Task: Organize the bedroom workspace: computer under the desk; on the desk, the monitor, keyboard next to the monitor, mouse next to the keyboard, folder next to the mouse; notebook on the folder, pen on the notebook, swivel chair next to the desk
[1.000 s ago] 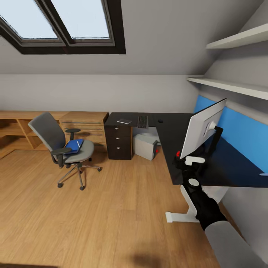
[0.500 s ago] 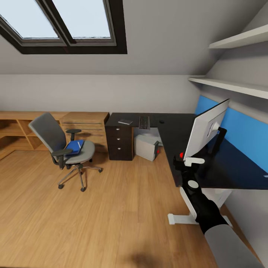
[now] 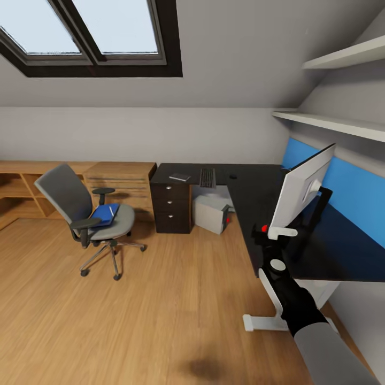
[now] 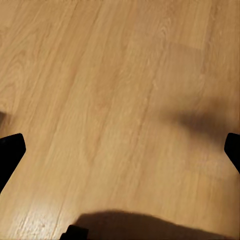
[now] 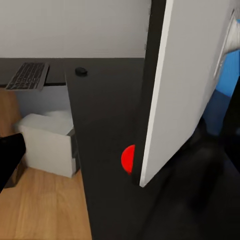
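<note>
The black desk (image 3: pixel 251 198) holds the dark notebook (image 3: pixel 179 176), the keyboard (image 3: pixel 207 177) and the mouse (image 3: pixel 232 175) along its far side. The grey computer (image 3: pixel 211 213) stands under it. The monitor (image 3: pixel 302 192) leans over the desk's near wing, white back toward me. My right gripper (image 3: pixel 272 230) is at its lower corner, fingers wide apart either side of the screen edge (image 5: pixel 150 100). The swivel chair (image 3: pixel 80 208) stands apart at the left with the blue folder (image 3: pixel 104 215) and white pen (image 3: pixel 112 210) on its seat. My left gripper (image 4: pixel 120 150) hangs open over the wood floor.
A light wooden drawer unit (image 3: pixel 120 182) and low shelving (image 3: pixel 16 190) line the back wall left of the desk. A blue panel (image 3: pixel 353 192) and two wall shelves (image 3: pixel 331 123) run behind the desk. The desk's white foot (image 3: pixel 262 322) juts onto the floor by my arm.
The whole picture has widened slightly as the camera crept forward. The right arm and monitor have moved forward over the desk. Nothing else has moved.
</note>
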Motion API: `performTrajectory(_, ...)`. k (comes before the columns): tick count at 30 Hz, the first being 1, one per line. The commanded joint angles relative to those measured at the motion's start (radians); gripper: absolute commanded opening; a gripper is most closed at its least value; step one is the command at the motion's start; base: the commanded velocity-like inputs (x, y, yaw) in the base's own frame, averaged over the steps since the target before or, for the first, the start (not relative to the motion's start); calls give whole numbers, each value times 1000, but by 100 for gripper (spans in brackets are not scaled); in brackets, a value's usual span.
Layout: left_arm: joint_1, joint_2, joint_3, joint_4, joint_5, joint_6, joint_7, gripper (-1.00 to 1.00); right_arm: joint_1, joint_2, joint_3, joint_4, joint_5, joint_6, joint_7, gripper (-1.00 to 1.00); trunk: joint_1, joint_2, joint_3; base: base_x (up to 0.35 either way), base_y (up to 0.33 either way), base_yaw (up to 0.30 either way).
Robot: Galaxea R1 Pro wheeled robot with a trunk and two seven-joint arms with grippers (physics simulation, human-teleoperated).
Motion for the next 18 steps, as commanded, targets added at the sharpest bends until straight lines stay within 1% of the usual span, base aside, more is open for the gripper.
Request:
performTrajectory(1, -1, 1, -9, 0, 6, -4, 7, 100, -1, -2, 5, -1, -10, 2, -13, 100, 0, -1, -1, 251, 0, 0)
performTrajectory(4, 0, 1, -8, 0, 6, -4, 7, 100, -1, -2, 4, -2, -10, 2, -25, 100, 0, -1, -1, 234, 0, 0)
performTrajectory(7, -1, 1, -8, 0, 5, -4, 7, 100, -1, -2, 3, -2, -10, 0, -31, 100, 0, -1, -1, 130, 0, 0)
performTrajectory(18, 0, -1, -9, 0, 5, -4, 7, 100, -1, -5, 0, -1, -11, -17, -75, 100, 0, -1, -1, 28, 0, 0)
